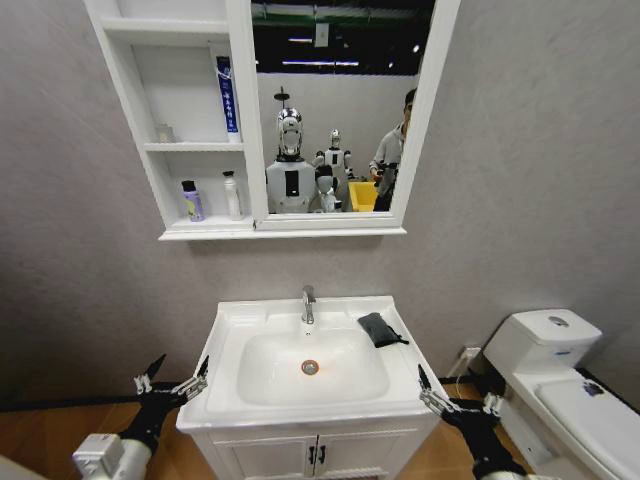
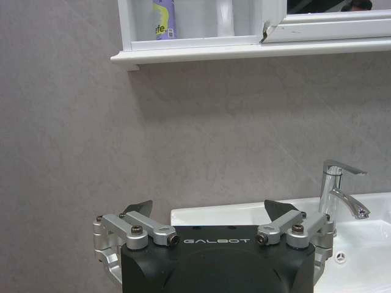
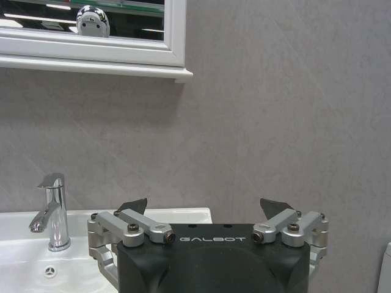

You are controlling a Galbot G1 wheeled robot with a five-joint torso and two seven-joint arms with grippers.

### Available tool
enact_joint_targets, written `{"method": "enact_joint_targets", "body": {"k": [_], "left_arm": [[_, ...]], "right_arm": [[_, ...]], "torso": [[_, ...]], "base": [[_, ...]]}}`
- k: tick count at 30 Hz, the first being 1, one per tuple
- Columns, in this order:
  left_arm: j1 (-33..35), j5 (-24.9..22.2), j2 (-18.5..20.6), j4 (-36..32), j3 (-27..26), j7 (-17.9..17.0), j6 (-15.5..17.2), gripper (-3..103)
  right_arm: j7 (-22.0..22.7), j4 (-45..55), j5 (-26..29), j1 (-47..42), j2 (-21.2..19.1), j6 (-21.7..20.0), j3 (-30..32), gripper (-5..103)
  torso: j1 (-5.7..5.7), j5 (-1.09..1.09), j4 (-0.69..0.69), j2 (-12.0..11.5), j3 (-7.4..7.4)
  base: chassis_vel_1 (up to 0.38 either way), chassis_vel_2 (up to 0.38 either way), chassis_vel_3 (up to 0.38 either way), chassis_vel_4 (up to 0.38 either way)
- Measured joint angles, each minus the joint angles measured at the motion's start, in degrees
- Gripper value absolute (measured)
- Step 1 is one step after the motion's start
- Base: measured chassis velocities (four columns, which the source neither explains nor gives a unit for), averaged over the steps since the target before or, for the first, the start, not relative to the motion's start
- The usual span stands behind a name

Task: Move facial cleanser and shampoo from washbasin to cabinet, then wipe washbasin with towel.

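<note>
Seems past the moving step and at the start of the wiping one, judging by the small purple-labelled bottle (image 1: 192, 201) and the slim white bottle (image 1: 232, 195) standing side by side in the lowest compartment of the white-framed mirror cabinet (image 1: 190, 232), high above and beyond both sets of jaws. Holds the left gripper (image 1: 172, 378) low beside the left front corner of the white ceramic washbasin (image 1: 235, 318), jaws spread wide with nothing between them. Holds the right gripper (image 1: 455, 398) likewise low off the right front corner, jaws wide and empty. Leaves the small dark grey towel (image 1: 380, 329) untouched on the flat rim of the washbasin, near the chrome tap (image 1: 308, 304), ahead of the right jaws and inward of them, well apart from the left jaws across the bowl. Calls next, on this reading, for lifting the right jaws over the rim, carrying them forward and inward above the towel, lowering and closing on the cloth before any sweep round the orange-ringed drain (image 1: 310, 367). Needs care in pinching thin cloth off hard ceramic without scraping.
</note>
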Motion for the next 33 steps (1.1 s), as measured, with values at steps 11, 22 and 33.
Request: {"method": "enact_joint_targets", "body": {"k": [11,22,33], "left_arm": [[0.0,0.0,0.0,0.0,0.0,0.0,0.0,100],[0.0,0.0,0.0,0.0,0.0,0.0,0.0,100],[0.0,0.0,0.0,0.0,0.0,0.0,0.0,100]], "right_arm": [[-2.0,-4.5,11.4,10.4,-4.8,-4.6,4.6,100],[-2.1,-7.8,13.1,14.3,-6.7,-5.8,4.3,100],[-1.8,-23.3,18.9,31.2,-14.9,-10.0,1.3,100]], "torso": [[0.0,0.0,0.01,0.0,0.0],[-0.01,-0.02,-0.02,0.0,0.0],[0.0,0.01,0.0,0.0,0.01]], "base": [[0.0,0.0,0.0,0.0],[0.0,0.0,0.0,0.0],[0.0,0.0,0.0,0.0]]}}
